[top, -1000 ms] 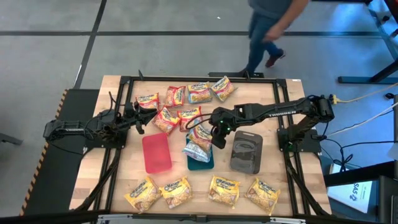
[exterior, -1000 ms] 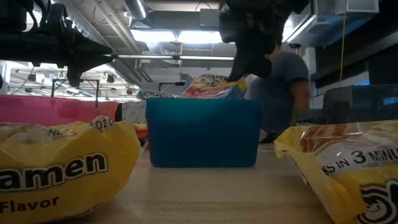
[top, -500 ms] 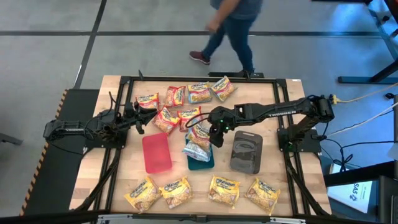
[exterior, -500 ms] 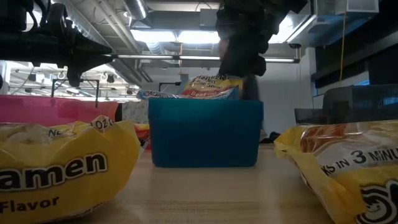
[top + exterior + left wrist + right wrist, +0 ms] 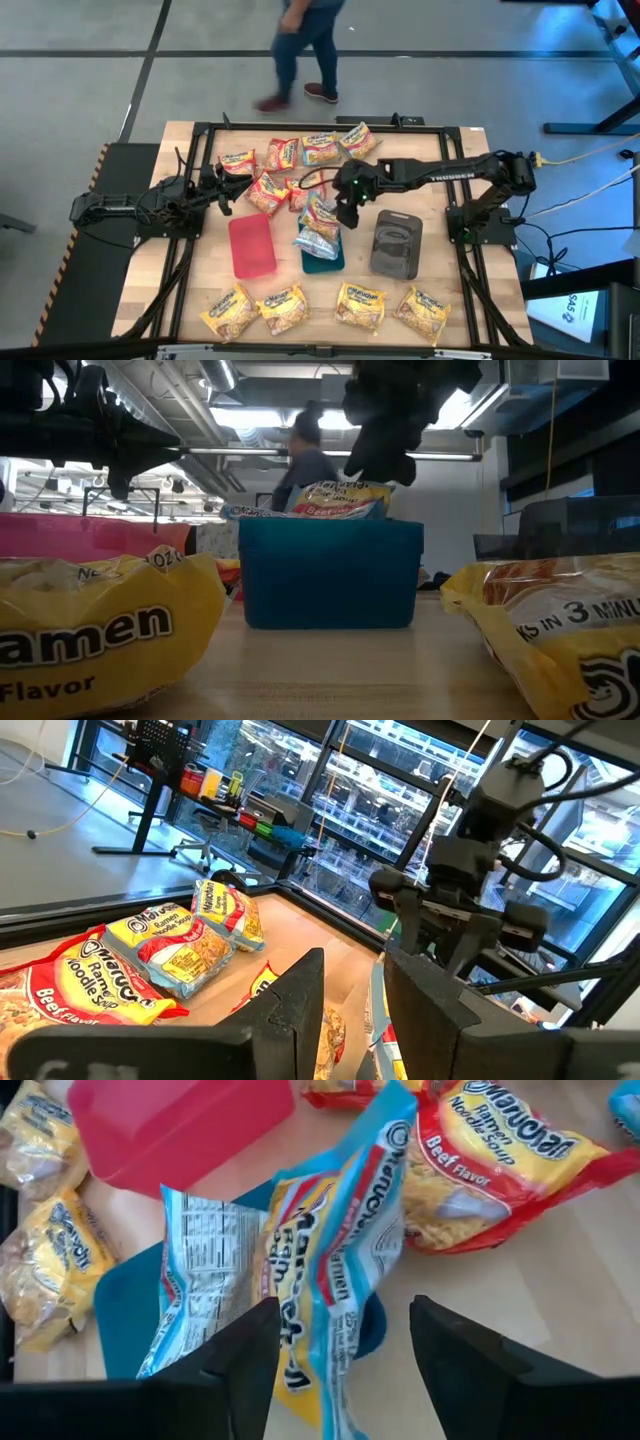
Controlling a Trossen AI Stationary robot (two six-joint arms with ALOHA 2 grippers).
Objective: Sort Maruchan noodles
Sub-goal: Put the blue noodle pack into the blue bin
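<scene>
Lifted clear of the blue-edged noodle packets (image 5: 318, 228) heaped in the teal tray (image 5: 323, 262) at frame centre, right end effector (image 5: 347, 214) hangs open; left end effector (image 5: 226, 196) waits centre-left, fingers slightly parted.

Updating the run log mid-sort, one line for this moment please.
right gripper: open, above teal tray | blue-edged packets: in teal tray | left gripper: waiting at table's left | red tray: no packets

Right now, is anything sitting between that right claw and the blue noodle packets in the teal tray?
Nothing visible does. The right gripper hangs open just above the blue-edged packets leaning in the teal tray, with only air between. The red beef packet lies beside them on the table, off to one side. The left gripper waits near the red packets.
</scene>
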